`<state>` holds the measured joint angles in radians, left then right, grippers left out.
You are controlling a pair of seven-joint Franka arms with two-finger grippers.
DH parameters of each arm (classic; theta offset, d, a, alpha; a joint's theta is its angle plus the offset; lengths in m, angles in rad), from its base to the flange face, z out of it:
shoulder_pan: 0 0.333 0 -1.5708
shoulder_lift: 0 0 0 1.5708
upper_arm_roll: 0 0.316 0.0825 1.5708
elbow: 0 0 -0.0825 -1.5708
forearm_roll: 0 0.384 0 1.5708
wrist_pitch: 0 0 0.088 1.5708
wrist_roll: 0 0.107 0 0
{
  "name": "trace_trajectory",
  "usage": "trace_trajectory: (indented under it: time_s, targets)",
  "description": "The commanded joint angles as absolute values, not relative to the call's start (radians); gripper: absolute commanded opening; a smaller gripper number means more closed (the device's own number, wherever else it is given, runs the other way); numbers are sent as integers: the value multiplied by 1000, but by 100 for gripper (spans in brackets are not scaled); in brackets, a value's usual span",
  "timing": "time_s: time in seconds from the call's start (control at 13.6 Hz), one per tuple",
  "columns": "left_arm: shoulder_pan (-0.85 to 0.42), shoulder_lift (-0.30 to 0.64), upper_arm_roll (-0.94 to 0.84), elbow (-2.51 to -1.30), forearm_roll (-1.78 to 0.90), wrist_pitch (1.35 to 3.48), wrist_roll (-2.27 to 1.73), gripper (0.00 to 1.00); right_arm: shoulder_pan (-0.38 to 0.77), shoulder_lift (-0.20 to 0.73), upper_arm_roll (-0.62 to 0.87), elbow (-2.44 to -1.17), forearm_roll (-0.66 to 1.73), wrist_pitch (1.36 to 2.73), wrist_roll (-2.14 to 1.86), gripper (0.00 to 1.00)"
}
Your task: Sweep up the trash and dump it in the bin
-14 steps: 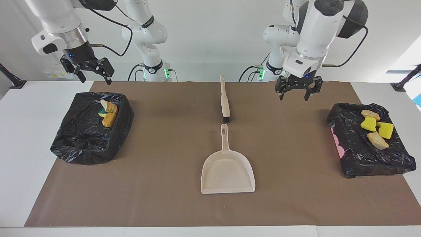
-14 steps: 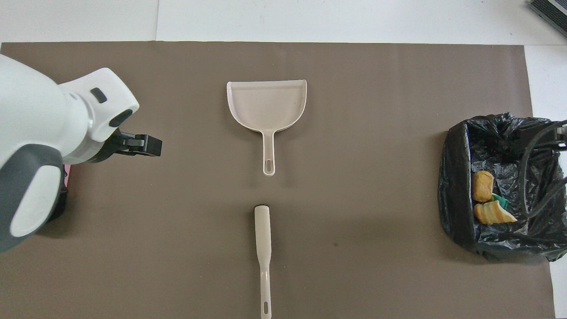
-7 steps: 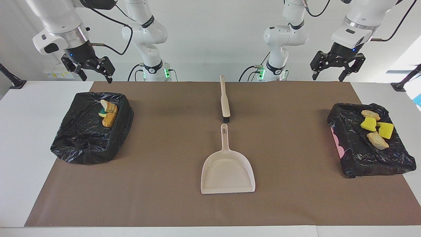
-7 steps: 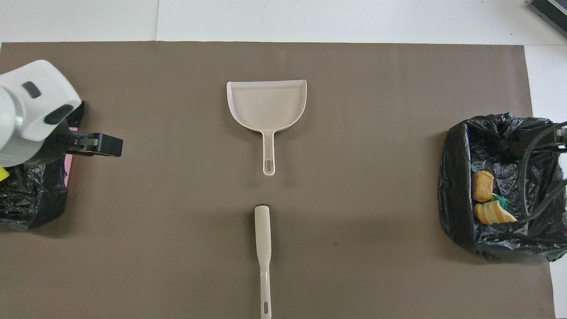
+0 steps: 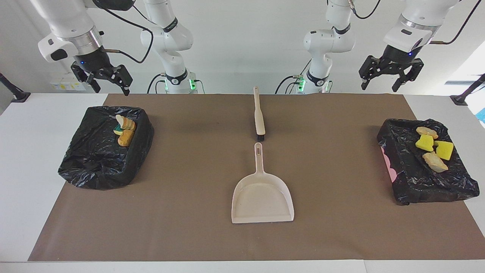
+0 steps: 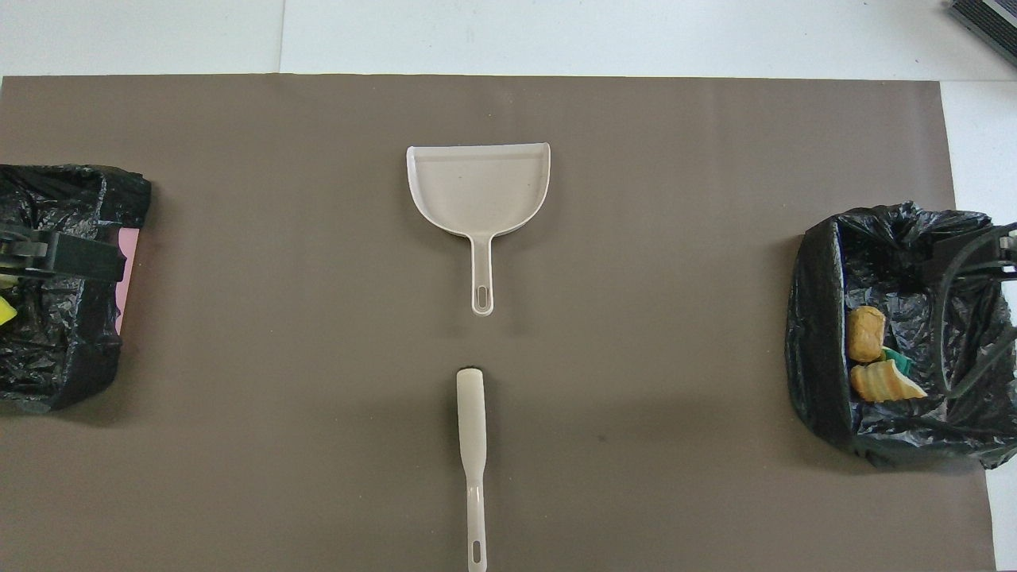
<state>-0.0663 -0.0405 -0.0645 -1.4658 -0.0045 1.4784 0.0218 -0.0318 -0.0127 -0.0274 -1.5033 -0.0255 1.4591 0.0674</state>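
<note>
Left gripper (image 5: 391,79) raised, jaws spread, empty, above its bin (image 5: 407,170). Right gripper (image 5: 101,79) same, by other bin (image 5: 98,159). Trash (image 5: 434,149) in bins: 4 pieces, 3 pieces (image 5: 124,132). Dustpan (image 5: 262,197), brush (image 5: 259,113) mid-mat (image 5: 341,227).

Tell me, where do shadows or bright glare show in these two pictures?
Facing view: bright window glare at the edge past the left gripper; soft shadows lie on the brown mat near the brush. Overhead view: a faint shadow sits under the dustpan handle, and the black bin bags glint with small highlights. Both look sharp.
</note>
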Motion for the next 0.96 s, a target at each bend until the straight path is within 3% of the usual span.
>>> trace_trajectory:
  time_s: [0.0,0.89]
  targets:
    - [-78,-35,-34,-1443,-12,1448,25,100,-34,-40,-26,-1540,-6,1456,91,100]
    - [-75,-43,-23,-1448,-15,1443,25,100,-28,-46,-25,-1545,-6,1454,103,100]
